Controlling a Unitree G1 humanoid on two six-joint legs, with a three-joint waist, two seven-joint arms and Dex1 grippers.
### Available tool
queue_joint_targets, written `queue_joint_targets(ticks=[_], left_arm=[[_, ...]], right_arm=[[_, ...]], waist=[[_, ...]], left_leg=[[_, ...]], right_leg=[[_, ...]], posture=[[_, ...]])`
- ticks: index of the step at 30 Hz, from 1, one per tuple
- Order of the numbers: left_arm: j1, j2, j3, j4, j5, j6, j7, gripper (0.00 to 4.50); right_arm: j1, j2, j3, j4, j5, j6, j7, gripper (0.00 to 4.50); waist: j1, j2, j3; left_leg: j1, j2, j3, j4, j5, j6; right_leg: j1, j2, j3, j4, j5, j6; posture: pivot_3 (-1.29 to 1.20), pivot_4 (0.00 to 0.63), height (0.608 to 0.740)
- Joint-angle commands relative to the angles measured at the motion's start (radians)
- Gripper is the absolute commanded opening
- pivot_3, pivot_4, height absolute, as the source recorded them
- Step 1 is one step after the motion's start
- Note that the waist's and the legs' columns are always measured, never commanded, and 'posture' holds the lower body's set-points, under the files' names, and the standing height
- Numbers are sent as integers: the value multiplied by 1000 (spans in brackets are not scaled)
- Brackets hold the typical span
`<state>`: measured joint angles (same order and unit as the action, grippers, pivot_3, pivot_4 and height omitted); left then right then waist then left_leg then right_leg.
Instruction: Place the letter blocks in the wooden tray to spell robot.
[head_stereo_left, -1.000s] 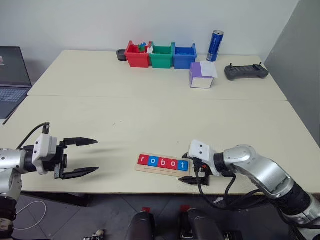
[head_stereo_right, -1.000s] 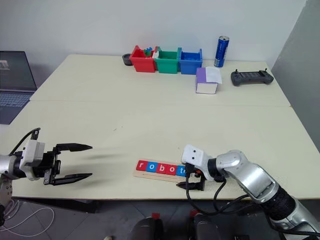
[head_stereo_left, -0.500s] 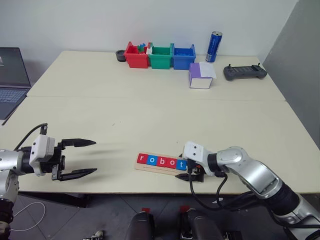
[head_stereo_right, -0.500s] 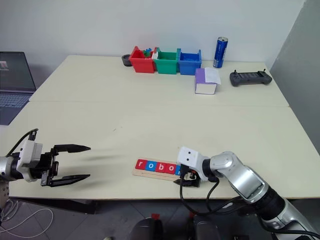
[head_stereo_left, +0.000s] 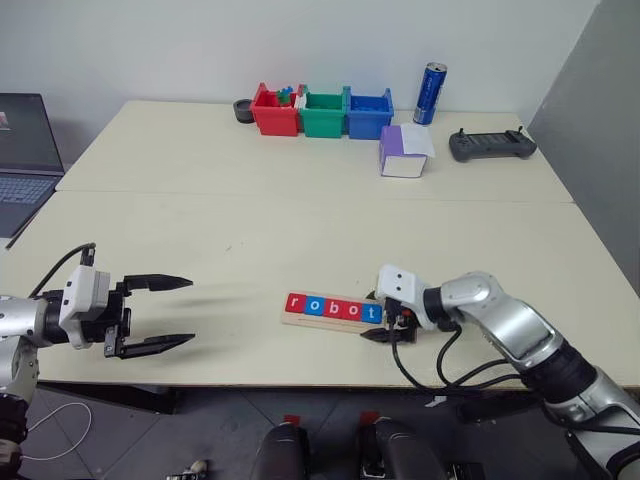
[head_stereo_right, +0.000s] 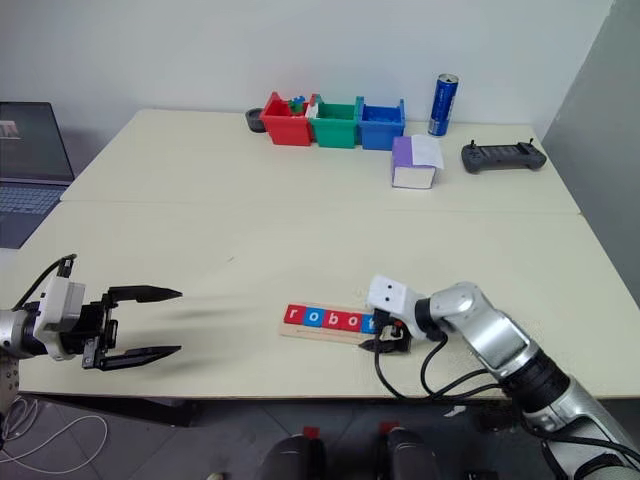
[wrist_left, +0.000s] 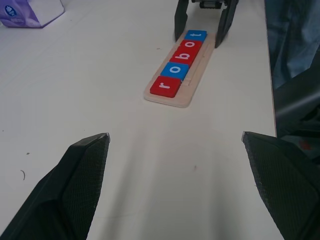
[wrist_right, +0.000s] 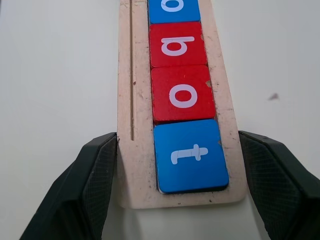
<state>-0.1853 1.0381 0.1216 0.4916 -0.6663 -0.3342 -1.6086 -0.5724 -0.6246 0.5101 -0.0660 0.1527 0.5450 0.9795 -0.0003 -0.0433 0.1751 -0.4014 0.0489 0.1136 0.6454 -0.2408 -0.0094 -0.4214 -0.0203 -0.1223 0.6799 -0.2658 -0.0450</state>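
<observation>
Right gripper (wrist_right: 172, 165) is clamping the wooden tray (head_stereo_left: 335, 322) by its end at lower centre, likely to square it; the letter blocks (head_stereo_left: 333, 308) are sitting in it spelling robot, while left gripper (head_stereo_left: 160, 314) is idling wide open at lower left

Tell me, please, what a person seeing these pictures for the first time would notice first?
Probably the row of red and blue letter blocks spelling "robot" in the wooden tray near the table's front edge. The right gripper straddles the tray's end by the blue "t" block, one finger against each long side. After that, the open left gripper hovering over the table on the robot's left, and the red, green and blue bins at the far edge.
</observation>
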Motion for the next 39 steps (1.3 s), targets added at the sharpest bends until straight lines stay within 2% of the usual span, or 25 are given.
queue_joint_targets(ticks=[1, 7, 15, 16, 17, 20, 24, 28, 31, 35, 39], left_arm=[[-16, 20, 17, -16, -12, 1, -6, 4500], [2, 29, 30, -27, -18, 4, -6, 4500], [14, 31, 46, -26, -11, 2, -6, 4500], [14, 31, 46, -26, -10, 2, -6, 4500], [13, 31, 47, -26, -11, 1, -6, 4500], [5, 32, 47, -36, -16, 10, -6, 4500], [-1, 24, 94, -125, -57, 83, -6, 4500], [-35, 31, 163, -207, -98, 189, 10, 4500], [-60, 37, 214, -256, -128, 293, 33, 4500], [-51, 48, 274, -323, -138, 419, 88, 4500], [-71, 59, 319, -365, -168, 551, 139, 4500]], right_arm=[[-51, -15, -24, 112, -39, -101, 66, 3395], [-101, 2, -8, 242, -73, -226, 161, 3395], [-116, 26, -21, 244, -84, -209, 204, 3395], [-117, 23, -25, 236, -83, -202, 209, 4137], [-118, 20, -28, 227, -82, -195, 216, 4415], [-128, 8, -56, 200, -74, -180, 222, 4467], [-92, -57, -176, 58, 30, -169, 265, 4467], [2, -212, -350, -42, 169, -181, 391, 4467], [28, -339, -443, -30, 253, -99, 483, 4467], [44, -455, -518, -28, 317, -34, 545, 4467], [32, -482, -541, -37, 350, 3, 537, 4467]], waist=[[0, 0, 0], [0, 0, 0], [0, 0, 0], [0, 0, 0], [0, 0, 0], [0, 1, 0], [0, 2, 1], [12, 2, 1], [14, 3, 2], [4, 4, 3], [-3, 4, 3]], left_leg=[[0, 0, 0, 0, 0, 0], [0, 0, 0, 0, 0, 0], [0, 0, 0, 0, 0, 0], [0, 0, 0, 0, 0, 0], [0, 0, 0, 0, 0, 0], [0, 0, 0, 0, 0, 0], [-1, 0, 0, 0, 0, 0], [-1, -1, 0, 0, 0, 0], [-1, -1, 0, 0, 0, 0], [0, 0, 0, -1, 0, 0], [1, 2, 0, -1, 0, 0]], right_leg=[[0, 0, 0, 0, 0, 0], [0, 0, 0, 0, 0, 0], [0, 0, 0, 0, 0, 0], [0, 0, 0, 0, 0, 0], [0, 0, 0, 0, 0, 0], [0, 0, 0, 0, 0, 0], [-1, 0, 0, 0, 0, 0], [0, 0, 0, -1, 0, 0], [0, -1, 0, -1, 0, 0], [0, 0, 0, -1, 0, 0], [0, 2, 0, 0, 0, 0]], posture=[[0, 150, 740], [0, 150, 740], [0, 150, 740], [0, 150, 740], [0, 150, 740], [0, 150, 740], [0, 150, 740], [0, 150, 740], [0, 150, 740], [0, 150, 740], [0, 150, 740]])
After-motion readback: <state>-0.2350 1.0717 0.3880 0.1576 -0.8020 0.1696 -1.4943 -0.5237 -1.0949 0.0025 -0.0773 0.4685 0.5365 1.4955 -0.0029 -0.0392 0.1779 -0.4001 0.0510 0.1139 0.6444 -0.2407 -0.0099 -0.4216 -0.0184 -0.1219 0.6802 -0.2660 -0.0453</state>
